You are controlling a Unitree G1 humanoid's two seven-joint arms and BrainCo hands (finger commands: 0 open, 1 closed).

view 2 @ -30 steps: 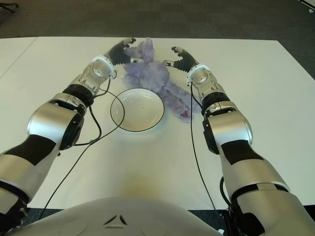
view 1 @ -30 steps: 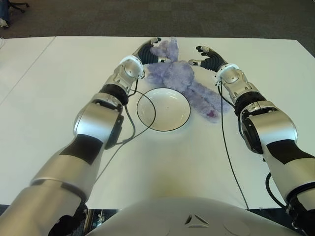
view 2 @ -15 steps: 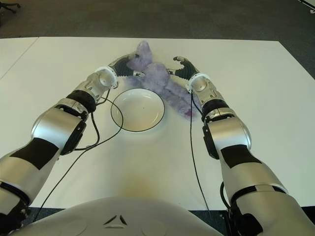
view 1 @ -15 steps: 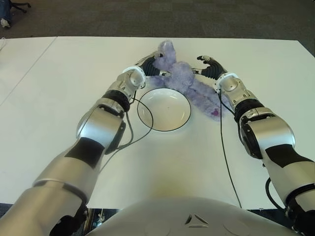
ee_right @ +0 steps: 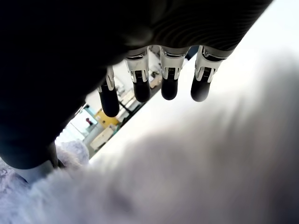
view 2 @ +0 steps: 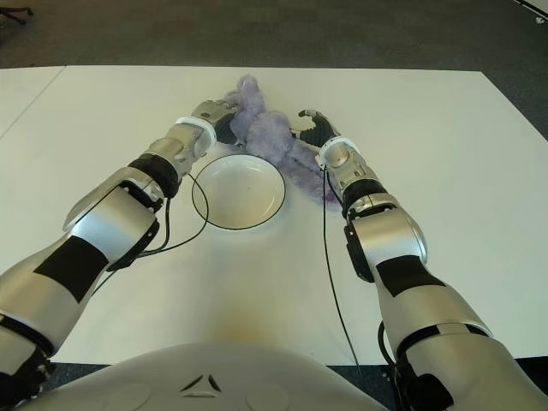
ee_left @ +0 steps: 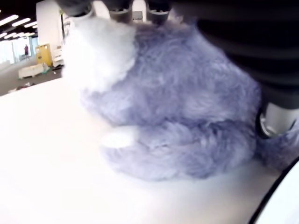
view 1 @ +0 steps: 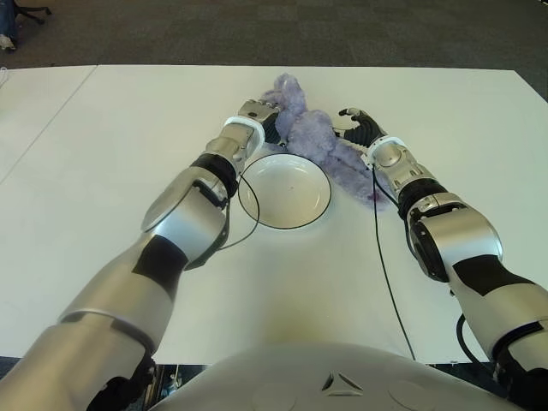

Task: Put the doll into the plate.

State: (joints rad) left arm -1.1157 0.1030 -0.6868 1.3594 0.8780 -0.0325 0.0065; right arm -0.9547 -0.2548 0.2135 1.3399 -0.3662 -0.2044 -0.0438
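A purple plush doll lies on the white table just behind the white, dark-rimmed plate, its legs trailing along the plate's right side. My left hand is at the doll's left side. In the left wrist view its fingers and thumb are spread open at the doll. My right hand has its thumb at the doll's right side. In the right wrist view its fingers stretch out past the fur without closing on it.
A black cable from my left arm loops over the plate's left rim. Another cable runs along my right forearm. The white table spreads wide on both sides, with dark floor beyond its far edge.
Both hands have drawn nearer to me and closed in on the doll from either side. The doll has been bunched up and pushed a little toward the plate.
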